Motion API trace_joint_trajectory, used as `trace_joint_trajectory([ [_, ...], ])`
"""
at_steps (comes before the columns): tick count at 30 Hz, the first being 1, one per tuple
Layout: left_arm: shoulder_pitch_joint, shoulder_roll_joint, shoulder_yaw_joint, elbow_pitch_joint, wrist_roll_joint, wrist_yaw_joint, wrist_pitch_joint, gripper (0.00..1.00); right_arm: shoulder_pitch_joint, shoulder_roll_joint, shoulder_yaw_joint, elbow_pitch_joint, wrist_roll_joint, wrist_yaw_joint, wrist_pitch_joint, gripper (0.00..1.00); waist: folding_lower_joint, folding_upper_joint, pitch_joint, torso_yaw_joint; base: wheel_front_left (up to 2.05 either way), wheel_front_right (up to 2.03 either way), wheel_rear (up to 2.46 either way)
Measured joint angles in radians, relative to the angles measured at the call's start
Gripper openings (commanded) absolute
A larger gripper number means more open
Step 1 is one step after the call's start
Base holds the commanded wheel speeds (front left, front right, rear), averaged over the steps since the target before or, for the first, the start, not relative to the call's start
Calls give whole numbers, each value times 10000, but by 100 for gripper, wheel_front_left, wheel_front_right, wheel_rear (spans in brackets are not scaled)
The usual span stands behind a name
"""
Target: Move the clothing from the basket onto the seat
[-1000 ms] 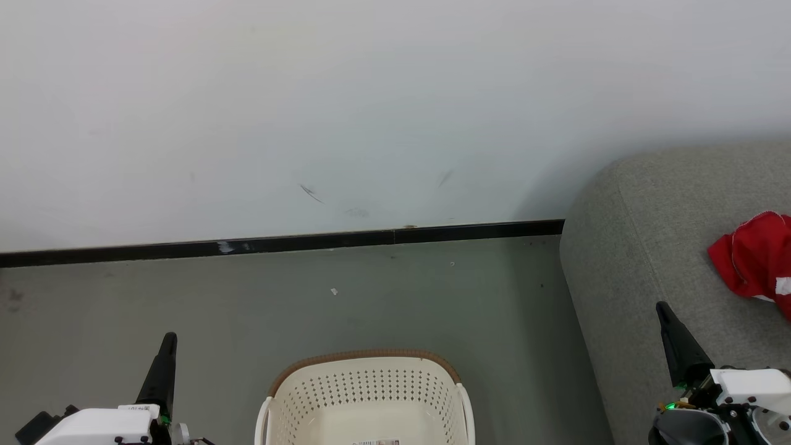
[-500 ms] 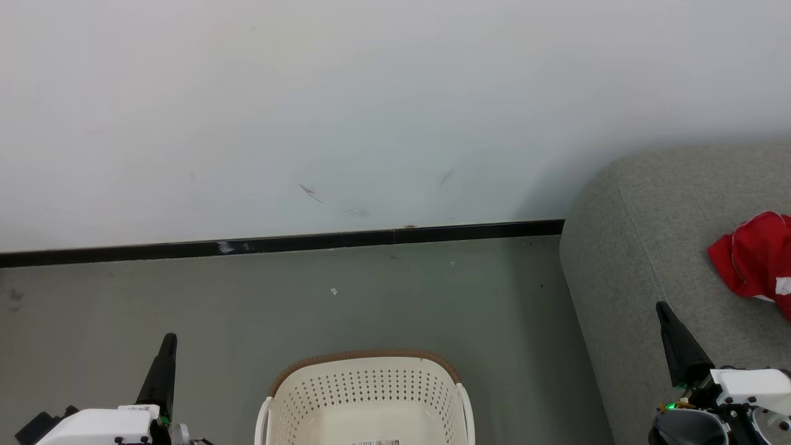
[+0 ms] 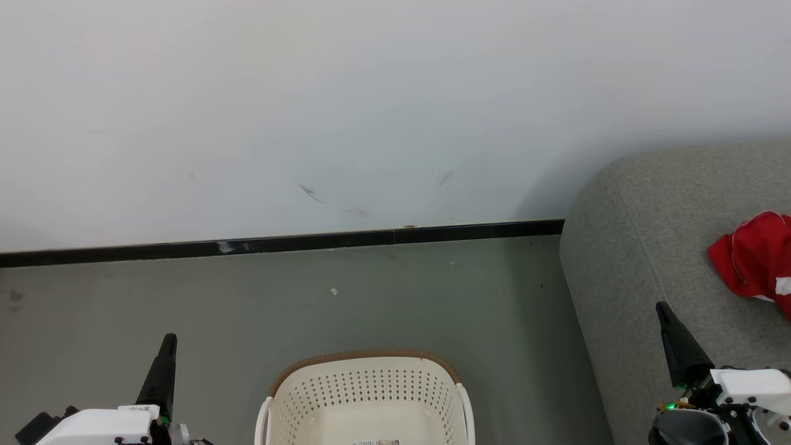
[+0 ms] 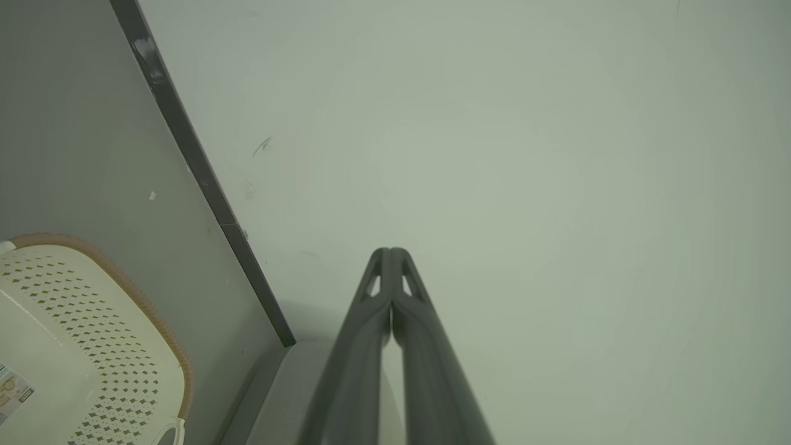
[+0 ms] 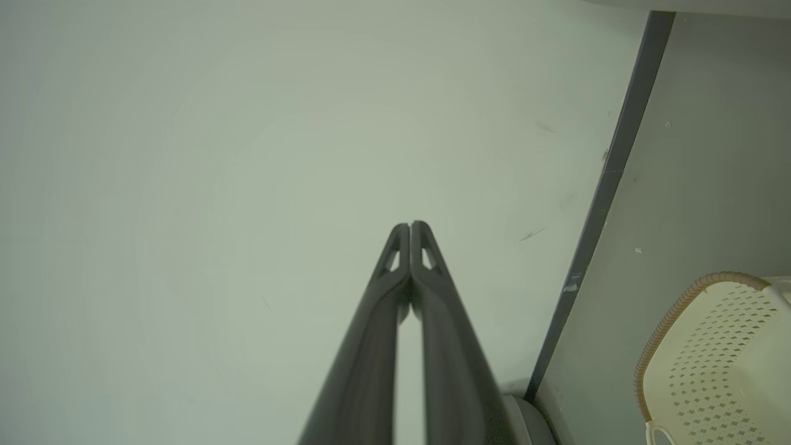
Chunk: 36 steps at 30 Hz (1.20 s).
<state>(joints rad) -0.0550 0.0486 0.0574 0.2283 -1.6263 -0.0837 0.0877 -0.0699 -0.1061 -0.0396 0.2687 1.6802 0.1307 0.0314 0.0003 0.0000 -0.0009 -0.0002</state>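
The clothing (image 3: pixel 754 256) is a crumpled red heap of soft fabric with thin white trim and a white patch. It lies on the seat (image 3: pixel 642 259) at 3 o'clock in my head view and is cut off by the frame edge. The seat is grey woven upholstery with a broad rounded corner, and its side drops to the floor (image 3: pixel 247 309). The basket (image 3: pixel 364 355) stands on the floor at 6 o'clock. It is cream plastic with rows of small diamond perforations and a brown woven-look rim, and a paper label (image 3: pixel 376 442) sits on its pale bottom.

My left end effector (image 3: pixel 168 343) is at 7 o'clock, its long dark fingers pressed together tip to tip. My right end effector (image 3: pixel 662 308), at 4 o'clock, is likewise pressed together. It shows against the seat, with the clothing apart from it toward 2 o'clock.

Smooth grey floor lies open from the basket toward 12 o'clock, up to a black skirting strip (image 3: pixel 278 244) under a pale wall (image 3: pixel 371 93). A strip of floor separates the basket from the seat's side
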Motion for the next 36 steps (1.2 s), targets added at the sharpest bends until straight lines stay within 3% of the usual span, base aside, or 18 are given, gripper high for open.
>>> trace_joint_trajectory([
  [36, -3, -4, 8, 31, 0, -40, 0, 0, 0, 0, 2, 4, 10, 0, 0, 0, -1, 0, 0, 0, 0, 0, 0],
])
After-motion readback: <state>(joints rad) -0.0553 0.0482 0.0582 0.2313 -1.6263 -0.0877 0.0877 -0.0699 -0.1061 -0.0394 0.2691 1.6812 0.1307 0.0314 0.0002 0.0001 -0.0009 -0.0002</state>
